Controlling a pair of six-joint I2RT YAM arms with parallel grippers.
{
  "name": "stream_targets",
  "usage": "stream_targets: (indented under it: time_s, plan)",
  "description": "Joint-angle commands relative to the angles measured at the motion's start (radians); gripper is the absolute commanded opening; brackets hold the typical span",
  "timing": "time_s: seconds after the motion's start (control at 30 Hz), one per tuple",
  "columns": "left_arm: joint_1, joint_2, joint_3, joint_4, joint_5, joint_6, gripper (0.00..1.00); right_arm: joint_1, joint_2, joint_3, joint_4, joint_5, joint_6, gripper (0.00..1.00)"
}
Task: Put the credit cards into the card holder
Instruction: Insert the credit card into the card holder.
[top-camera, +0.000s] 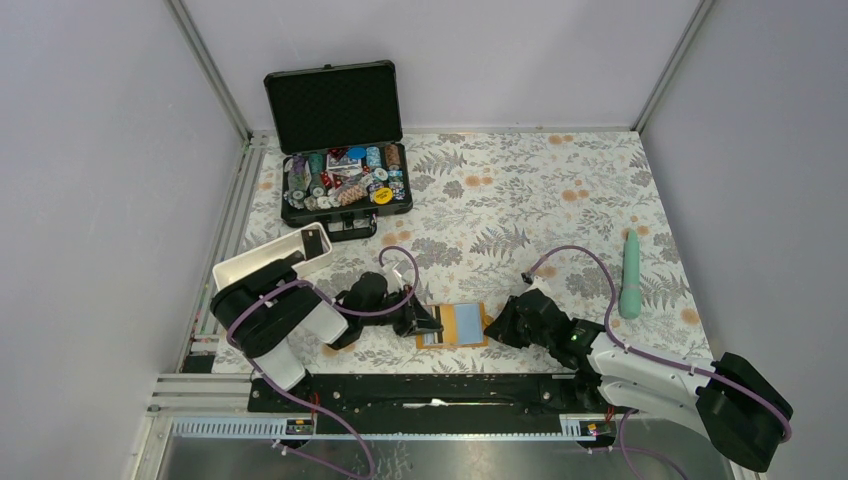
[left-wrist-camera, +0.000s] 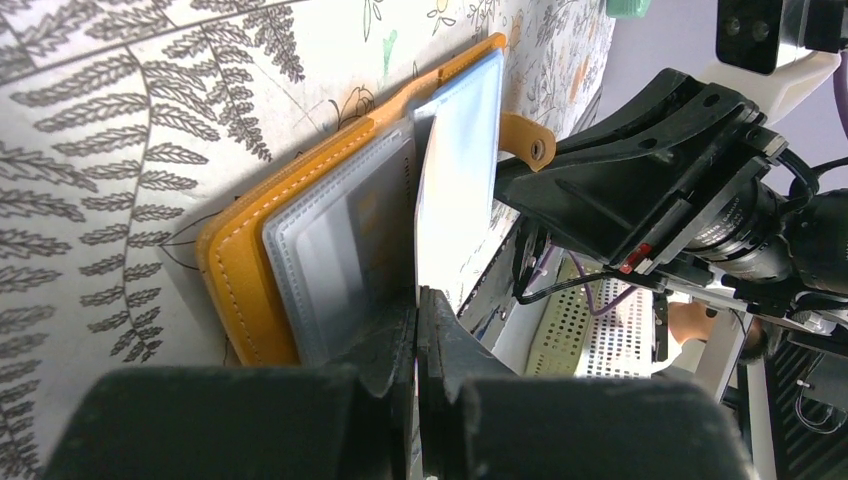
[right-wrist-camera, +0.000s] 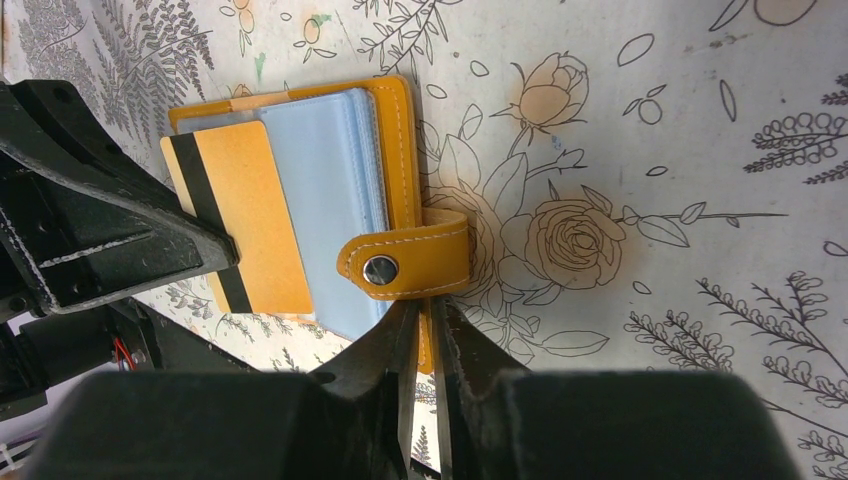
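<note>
Here the card holder (right-wrist-camera: 404, 150) sits pinched in the right gripper (right-wrist-camera: 422, 312).

card holder (right-wrist-camera: 400, 130): orange-tan leather-ish wallet, lying open and flat, well to the near side of the black case (top-camera: 340, 150) and a bit right of it
sleeves (right-wrist-camera: 330, 180): pale blue clear plastic, stacked inside
snap tab (right-wrist-camera: 405, 262): sticking out at the holder's right edge, stud facing up
card (right-wrist-camera: 250, 215): tan face with a black stripe, other face pale, sitting over the holder's left half, outside the sleeves
second card (left-wrist-camera: 350, 240): greyish, looks tucked in a clear sleeve
</note>
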Motion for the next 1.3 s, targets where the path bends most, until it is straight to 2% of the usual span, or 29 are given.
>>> stream_targets:
  time_s: [0.0, 0.9, 1.1, 1.27]
  plan:
    - [-0.014, 0.024, -0.005, 0.047, -0.012, 0.028, 0.00, -0.006, 0.016, 0.003, -0.057, 0.019, -0.019, 0.16]
    - [-0.071, 0.136, -0.004, 0.214, -0.044, -0.040, 0.00, -0.006, 0.035, 0.012, -0.034, 0.011, -0.023, 0.12]
    - [-0.085, 0.157, 0.006, 0.224, -0.043, -0.055, 0.00, -0.006, 0.038, 0.013, -0.034, 0.006, -0.025, 0.12]
    - [-0.089, 0.144, 0.029, 0.167, -0.043, -0.050, 0.00, -0.006, 0.029, 0.013, -0.034, 0.009, -0.023, 0.11]
